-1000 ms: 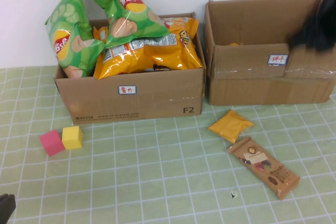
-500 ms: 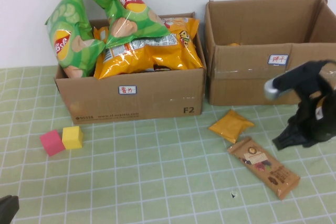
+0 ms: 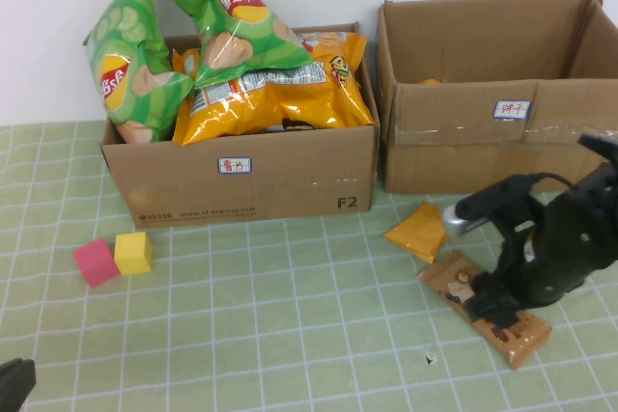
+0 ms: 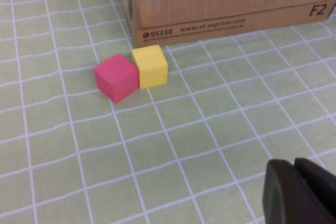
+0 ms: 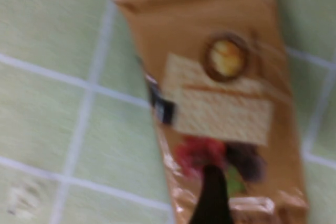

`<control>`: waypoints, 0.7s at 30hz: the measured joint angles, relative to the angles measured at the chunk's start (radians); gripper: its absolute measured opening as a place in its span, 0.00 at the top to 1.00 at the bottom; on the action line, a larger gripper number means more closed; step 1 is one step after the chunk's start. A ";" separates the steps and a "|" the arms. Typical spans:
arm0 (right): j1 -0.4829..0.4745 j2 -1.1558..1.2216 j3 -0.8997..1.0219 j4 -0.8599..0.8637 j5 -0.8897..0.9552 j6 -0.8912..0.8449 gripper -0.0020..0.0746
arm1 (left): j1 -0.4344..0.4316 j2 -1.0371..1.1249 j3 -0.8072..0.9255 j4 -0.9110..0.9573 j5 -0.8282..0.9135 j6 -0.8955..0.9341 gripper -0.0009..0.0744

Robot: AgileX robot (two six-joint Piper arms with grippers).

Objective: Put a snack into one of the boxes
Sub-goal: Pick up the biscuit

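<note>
A brown snack bar (image 3: 447, 278) lies on the green checked cloth at the front right, and it fills the right wrist view (image 5: 220, 103). A small yellow packet (image 3: 423, 229) lies just behind it. My right gripper (image 3: 491, 304) is down over the middle of the bar and hides that part. The left cardboard box (image 3: 241, 176) is heaped with green and orange chip bags (image 3: 275, 94). The right cardboard box (image 3: 463, 132) stands open behind the snacks. My left gripper (image 3: 12, 379) is held up above the near left corner, shut and empty, and also shows in the left wrist view (image 4: 300, 192).
A pink cube (image 3: 95, 262) and a yellow cube (image 3: 133, 252) sit side by side in front of the left box; they also show in the left wrist view, pink (image 4: 116, 76) and yellow (image 4: 150, 65). A white wall stands behind the boxes.
My right arm has come down from above the right box to the cloth and now sits over the brown snack bar. The left arm and the snacks have not moved.
</note>
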 joint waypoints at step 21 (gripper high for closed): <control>0.039 0.063 -0.026 0.011 -0.026 0.000 0.26 | 0.000 0.419 -0.324 0.011 0.089 0.096 0.99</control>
